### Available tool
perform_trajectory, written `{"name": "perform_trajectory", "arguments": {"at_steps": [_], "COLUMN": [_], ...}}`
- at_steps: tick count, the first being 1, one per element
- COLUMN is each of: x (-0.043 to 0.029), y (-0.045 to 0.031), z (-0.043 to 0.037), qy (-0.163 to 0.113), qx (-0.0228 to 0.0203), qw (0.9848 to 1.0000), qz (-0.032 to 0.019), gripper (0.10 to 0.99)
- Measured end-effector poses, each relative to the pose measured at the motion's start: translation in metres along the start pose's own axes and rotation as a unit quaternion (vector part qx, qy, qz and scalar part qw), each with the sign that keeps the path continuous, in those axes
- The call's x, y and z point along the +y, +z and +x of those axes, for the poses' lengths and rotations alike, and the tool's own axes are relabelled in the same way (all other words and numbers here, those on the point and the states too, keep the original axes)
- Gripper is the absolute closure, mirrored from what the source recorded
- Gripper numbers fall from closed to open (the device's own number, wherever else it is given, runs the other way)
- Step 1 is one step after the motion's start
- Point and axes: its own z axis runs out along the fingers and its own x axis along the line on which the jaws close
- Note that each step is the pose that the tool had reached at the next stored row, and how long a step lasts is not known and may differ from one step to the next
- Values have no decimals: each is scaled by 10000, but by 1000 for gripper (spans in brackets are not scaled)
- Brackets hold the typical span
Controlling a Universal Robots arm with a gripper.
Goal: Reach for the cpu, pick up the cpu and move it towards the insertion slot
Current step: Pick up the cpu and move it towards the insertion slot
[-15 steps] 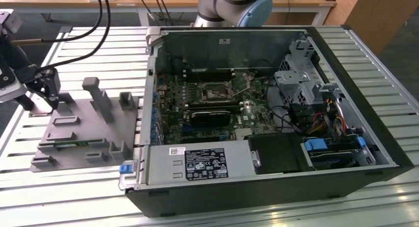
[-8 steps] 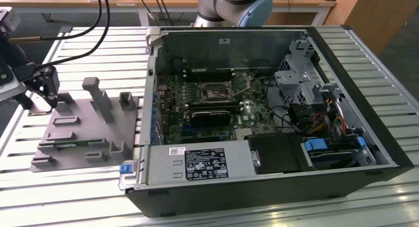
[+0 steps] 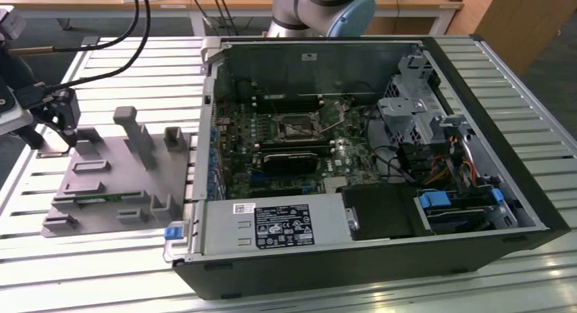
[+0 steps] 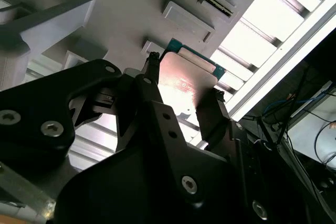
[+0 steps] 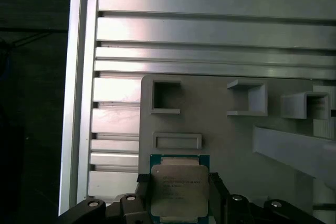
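Observation:
The cpu point(image 5: 178, 190) is a silvery square chip with a thin green rim, held in the air near a corner of the grey fixture plate point(image 5: 231, 140). My gripper point(image 5: 178, 182) straddles it, one dark finger pressed against each side edge. The second wrist view shows the same cpu point(image 4: 186, 74) held between the fingers point(image 4: 151, 64) of the gripper point(image 4: 185, 77). In the exterior view the gripper point(image 3: 53, 140) sits low over the far corner of the plate point(image 3: 99, 191) at the exterior view's left. The insertion slot point(image 3: 295, 127) is a dark square socket with a metal frame on the motherboard inside the open computer case point(image 3: 361, 259).
Upright grey blocks point(image 3: 135, 134) rise from the fixture plate between the gripper and the case. A long black card point(image 3: 286, 161) lies just in front of the socket. The case wall point(image 3: 209, 110), cables and a drive cage point(image 3: 410, 117) surround the motherboard. Everything rests on a ribbed aluminium table point(image 3: 108, 272).

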Motion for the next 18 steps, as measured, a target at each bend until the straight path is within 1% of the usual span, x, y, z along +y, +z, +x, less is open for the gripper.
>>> {"name": "perform_trajectory", "arguments": {"at_steps": [7, 18], "x": [4, 9], "y": [-76, -158], "z": [0, 0], "qy": [0, 0], "qx": [0, 0], "qw": [10000, 10000], "qz": [0, 0], "gripper": [553, 553]}}
